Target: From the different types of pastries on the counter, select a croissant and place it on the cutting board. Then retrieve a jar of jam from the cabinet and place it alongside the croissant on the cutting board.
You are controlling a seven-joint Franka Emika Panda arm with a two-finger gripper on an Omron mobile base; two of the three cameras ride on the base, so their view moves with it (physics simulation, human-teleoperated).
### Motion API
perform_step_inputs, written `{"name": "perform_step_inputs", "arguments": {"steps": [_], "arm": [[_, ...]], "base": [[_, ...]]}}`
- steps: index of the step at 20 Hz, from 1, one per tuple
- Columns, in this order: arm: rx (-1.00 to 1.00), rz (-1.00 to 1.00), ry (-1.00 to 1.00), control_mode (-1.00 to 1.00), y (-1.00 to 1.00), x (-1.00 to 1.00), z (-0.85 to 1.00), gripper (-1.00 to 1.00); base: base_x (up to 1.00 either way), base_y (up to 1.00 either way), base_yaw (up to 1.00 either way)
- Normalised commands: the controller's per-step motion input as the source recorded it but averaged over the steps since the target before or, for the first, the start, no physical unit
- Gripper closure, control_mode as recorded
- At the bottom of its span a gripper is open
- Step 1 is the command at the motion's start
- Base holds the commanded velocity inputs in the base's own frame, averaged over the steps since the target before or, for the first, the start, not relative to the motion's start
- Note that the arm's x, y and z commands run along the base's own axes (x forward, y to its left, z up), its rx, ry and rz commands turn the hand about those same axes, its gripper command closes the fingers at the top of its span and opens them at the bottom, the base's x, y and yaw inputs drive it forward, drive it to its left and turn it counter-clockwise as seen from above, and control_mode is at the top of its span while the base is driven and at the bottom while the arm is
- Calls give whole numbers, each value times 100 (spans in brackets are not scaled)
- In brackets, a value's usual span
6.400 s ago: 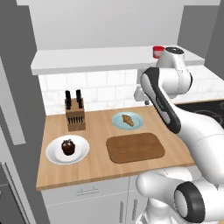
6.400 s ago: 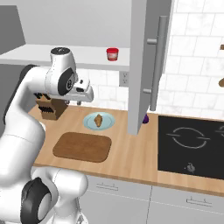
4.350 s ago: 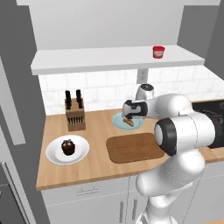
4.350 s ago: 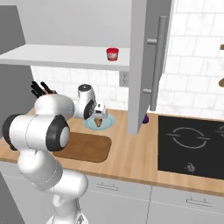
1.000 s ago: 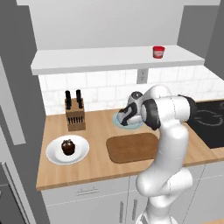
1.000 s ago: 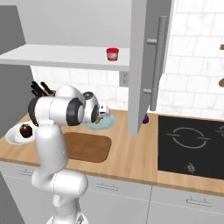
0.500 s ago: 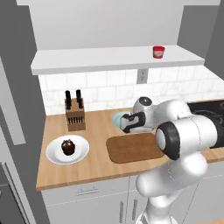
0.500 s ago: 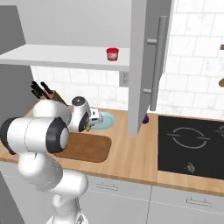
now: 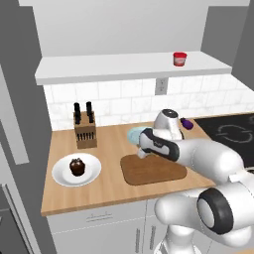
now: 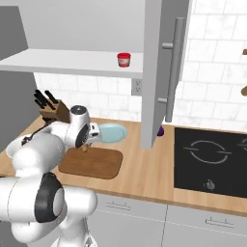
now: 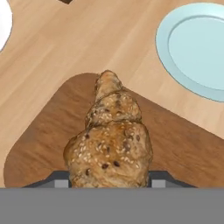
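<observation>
My gripper [image 9: 142,153] is shut on the croissant [image 11: 111,140], a golden-tan seeded crescent that hangs just above the back left corner of the dark brown cutting board [image 9: 155,170]. In the right base view the croissant [image 10: 85,148] shows as a small tan bit under the hand, at the board's [image 10: 91,163] far edge. Behind it lies the bare light-blue plate [image 9: 135,134], also in the hand view [image 11: 197,48]. On the white shelf stands the red jar of jam [image 9: 179,58], seen from the other side too [image 10: 124,60]. The dark cupcake [image 9: 76,166] sits on a white plate [image 9: 62,176].
A knife block [image 9: 84,131] stands at the back left of the counter. A small dark purple item [image 9: 186,123] lies by the black cooktop [image 10: 212,159] on the right. A tall grey panel with a handle [image 10: 161,67] hangs right of the shelf.
The hand has carried the croissant off the blue plate, forward and left, and lowered it over the cutting board's back corner. The plate now lies bare.
</observation>
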Motion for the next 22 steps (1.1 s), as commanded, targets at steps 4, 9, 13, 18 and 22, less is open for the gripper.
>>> {"name": "perform_step_inputs", "arguments": {"steps": [4, 9, 13, 18, 22], "arm": [[-1, 8, 2, -100, 23, 0, -5, 100], [-11, 13, -1, -100, 13, 0, -76, 100], [-4, 15, -20, -100, 2, -11, -77, 100], [0, 4, -11, -100, 0, -4, -8, 100], [0, 0, 0, -100, 3, -1, -5, -100]], "base": [[0, 0, 0], [0, 0, 0], [0, 0, 0], [0, 0, 0], [0, 0, 0]]}}
